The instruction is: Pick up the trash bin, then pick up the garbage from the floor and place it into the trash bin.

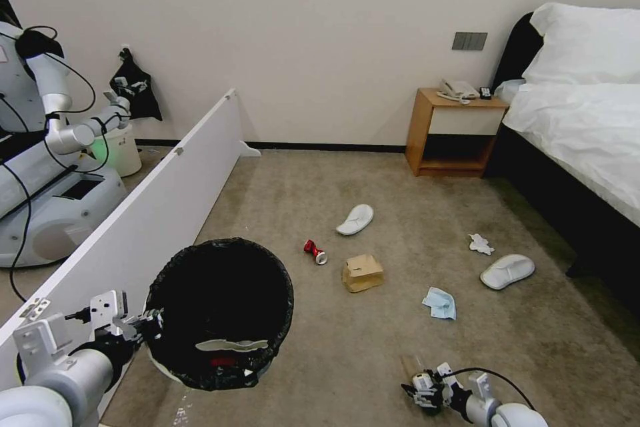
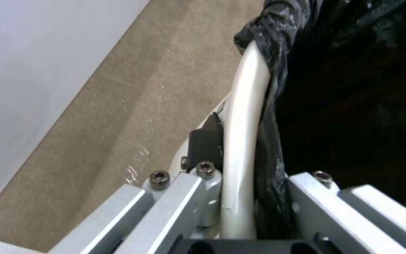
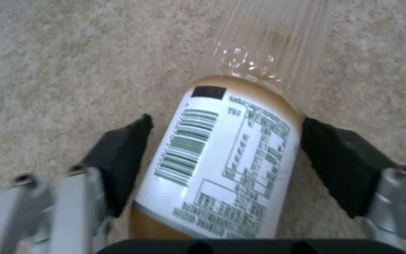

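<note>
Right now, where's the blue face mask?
Head view: the blue face mask lies on the carpet right of centre, between the cardboard box and the nearer white slipper, ahead of the right gripper.

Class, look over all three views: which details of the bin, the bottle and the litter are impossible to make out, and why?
- Trash bin, head view: items at its bottom are partly lost in the dark liner.
- Bottle, right wrist view: its cap end is hidden below the right claw.
- Left wrist view: the left claw pinches the rim; the bin's outer wall is cut off.
- White tissue, head view: too small to identify.
</note>
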Controlling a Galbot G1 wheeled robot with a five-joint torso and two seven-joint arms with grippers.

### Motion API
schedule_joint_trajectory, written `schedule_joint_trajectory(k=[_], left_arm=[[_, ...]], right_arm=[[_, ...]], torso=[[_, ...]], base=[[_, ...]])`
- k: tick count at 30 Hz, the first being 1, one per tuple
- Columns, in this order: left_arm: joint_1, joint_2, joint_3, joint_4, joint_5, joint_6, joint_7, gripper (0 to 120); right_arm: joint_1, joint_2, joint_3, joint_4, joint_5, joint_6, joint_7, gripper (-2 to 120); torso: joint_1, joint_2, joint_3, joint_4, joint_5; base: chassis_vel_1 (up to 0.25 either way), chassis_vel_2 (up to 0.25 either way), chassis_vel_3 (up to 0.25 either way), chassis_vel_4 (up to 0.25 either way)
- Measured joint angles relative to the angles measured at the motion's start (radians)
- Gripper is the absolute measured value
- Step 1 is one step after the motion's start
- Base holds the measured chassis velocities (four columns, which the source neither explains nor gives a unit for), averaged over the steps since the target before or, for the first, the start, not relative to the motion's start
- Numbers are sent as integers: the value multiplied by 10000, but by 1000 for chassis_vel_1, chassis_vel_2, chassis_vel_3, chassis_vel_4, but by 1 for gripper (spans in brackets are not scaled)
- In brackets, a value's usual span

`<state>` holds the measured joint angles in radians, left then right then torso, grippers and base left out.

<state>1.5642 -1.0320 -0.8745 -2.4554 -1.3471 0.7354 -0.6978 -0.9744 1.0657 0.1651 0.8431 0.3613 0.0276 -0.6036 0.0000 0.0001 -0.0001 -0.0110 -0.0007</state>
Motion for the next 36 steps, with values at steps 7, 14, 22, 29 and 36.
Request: schedule_joint_trajectory(k=[7, 14, 22, 29, 36], left_arm=[[27, 0, -25, -26, -5, 0, 8, 2], [6, 6, -17, -30, -14, 0, 8, 2], [-16, 4, 32, -3, -16, 0, 8, 2], [-152, 80, 306, 33, -26, 0, 8, 2], [-624, 179, 1333, 299, 79, 0, 6, 2]], right_arm=[[-106, -126, 109, -27, -200, 61, -80, 48], [-205, -266, 134, 34, -433, 135, -174, 36], [-221, -291, 308, -1, -838, 381, -246, 36], [-524, -630, 1183, 726, -1050, 753, -244, 36], [-1599, -1479, 3359, 3825, -105, 1356, -299, 36]], torso=[[0, 1, -1, 3, 6], [0, 3, -1, 6, 9], [0, 2, 0, 1, 11], [0, -2, 3, -8, 12], [1, -2, 2, 0, 2]], base=[[0, 0, 0, 0], [0, 0, 0, 0], [0, 0, 0, 0], [0, 0, 0, 0], [0, 0, 0, 0]])
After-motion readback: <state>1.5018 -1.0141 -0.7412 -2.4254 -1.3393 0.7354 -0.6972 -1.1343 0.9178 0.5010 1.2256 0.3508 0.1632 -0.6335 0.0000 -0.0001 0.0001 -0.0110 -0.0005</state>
